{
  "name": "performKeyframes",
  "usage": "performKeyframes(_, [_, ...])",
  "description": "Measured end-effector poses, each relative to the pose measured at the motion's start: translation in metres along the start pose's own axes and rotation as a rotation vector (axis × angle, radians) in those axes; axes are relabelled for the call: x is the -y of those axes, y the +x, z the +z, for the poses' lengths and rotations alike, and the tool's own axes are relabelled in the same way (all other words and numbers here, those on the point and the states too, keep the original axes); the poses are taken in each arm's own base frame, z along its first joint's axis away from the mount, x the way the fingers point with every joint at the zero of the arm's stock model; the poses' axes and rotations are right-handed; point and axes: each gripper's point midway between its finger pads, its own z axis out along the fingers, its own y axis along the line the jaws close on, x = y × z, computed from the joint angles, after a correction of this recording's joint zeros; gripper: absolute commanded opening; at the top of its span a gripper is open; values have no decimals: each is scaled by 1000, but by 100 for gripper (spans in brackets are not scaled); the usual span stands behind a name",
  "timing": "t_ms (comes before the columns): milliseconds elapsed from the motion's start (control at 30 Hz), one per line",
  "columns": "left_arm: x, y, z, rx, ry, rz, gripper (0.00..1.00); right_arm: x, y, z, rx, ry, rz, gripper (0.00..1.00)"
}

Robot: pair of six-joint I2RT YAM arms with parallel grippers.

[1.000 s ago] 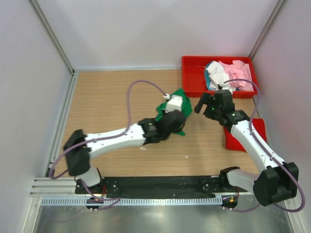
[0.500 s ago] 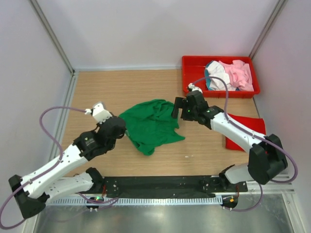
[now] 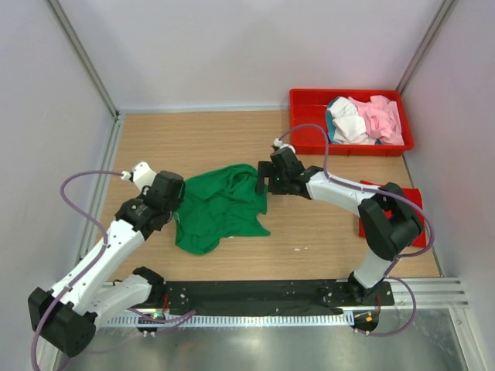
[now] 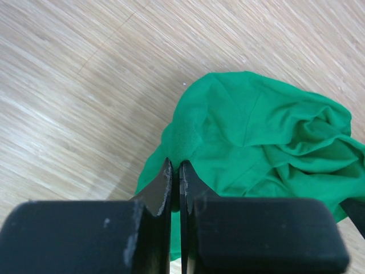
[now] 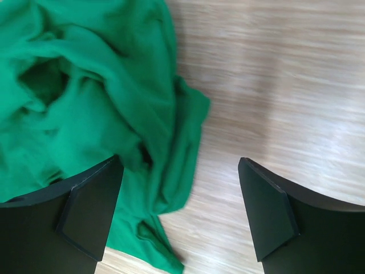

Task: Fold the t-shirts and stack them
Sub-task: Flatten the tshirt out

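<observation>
A bright green t-shirt (image 3: pixel 220 205) lies crumpled in the middle of the table. My left gripper (image 3: pixel 178 207) is shut on its left edge; in the left wrist view the jaws (image 4: pixel 175 165) pinch a fold of the green t-shirt (image 4: pixel 256 137). My right gripper (image 3: pixel 261 184) stands open over the shirt's right edge. In the right wrist view the green t-shirt (image 5: pixel 85 85) has a loose edge lying between the wide-spread fingers of the right gripper (image 5: pixel 179 162). A red t-shirt (image 3: pixel 415 202) lies flat at the right, partly hidden by the right arm.
A red plastic tray (image 3: pixel 309 97) at the back right holds a pink t-shirt (image 3: pixel 379 116), a white one (image 3: pixel 346 122) and a teal one (image 3: pixel 330 124). Walls close in the table on the left, back and right.
My left gripper has dragged the green t-shirt leftwards, spreading it out. The right gripper has travelled left from near the tray to the shirt's right edge.
</observation>
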Motion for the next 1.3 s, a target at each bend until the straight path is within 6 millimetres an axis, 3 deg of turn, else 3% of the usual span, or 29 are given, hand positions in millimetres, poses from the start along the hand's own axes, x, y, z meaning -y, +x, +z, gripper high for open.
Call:
performKeyframes(133, [-4,-6,5,-13,-7,-32,0,-24,-3,5,14,-64,-21,77])
performKeyframes(200, [-6,-7,7,-15,-10,-40,0,-36,-1,9,15,-95,-38,53])
performKeyframes(233, [-7,-7,8,-18,-10,-42,0,-40,0,12,13,-104,-44,24])
performKeyframes(267, [-7,-7,8,-21,-10,-41,0,-43,2,16,6,-107,-53,6])
performKeyframes(367, [-9,-7,8,-25,-9,-38,0,-44,7,25,-15,-90,-51,1])
performKeyframes(467, [-11,-12,4,-25,-10,-23,0,-34,3,9,-11,-45,-56,1])
performKeyframes(600, [2,-34,-13,-2,49,-17,0,-20,-33,-68,106,31,-87,1])
performKeyframes(767, [37,-81,-59,30,199,26,0,-7,-86,-185,282,98,-113,1])
performKeyframes(833, [54,-103,-80,54,269,37,0,-1,-95,-217,330,112,-102,1])
performKeyframes(900, [65,-114,-92,68,318,44,0,11,-86,-235,341,126,-85,1])
performKeyframes(967, [66,-108,-89,45,320,62,0,25,-64,-230,304,147,-73,1])
performKeyframes(1033, [61,-90,-74,-1,292,86,0,45,-29,-209,227,191,-69,1])
performKeyframes(1200, [30,-12,-6,-205,103,183,0,91,50,-133,-26,361,-122,1])
performKeyframes(1300, [15,21,28,-300,2,221,1,100,61,-99,-92,427,-155,1])
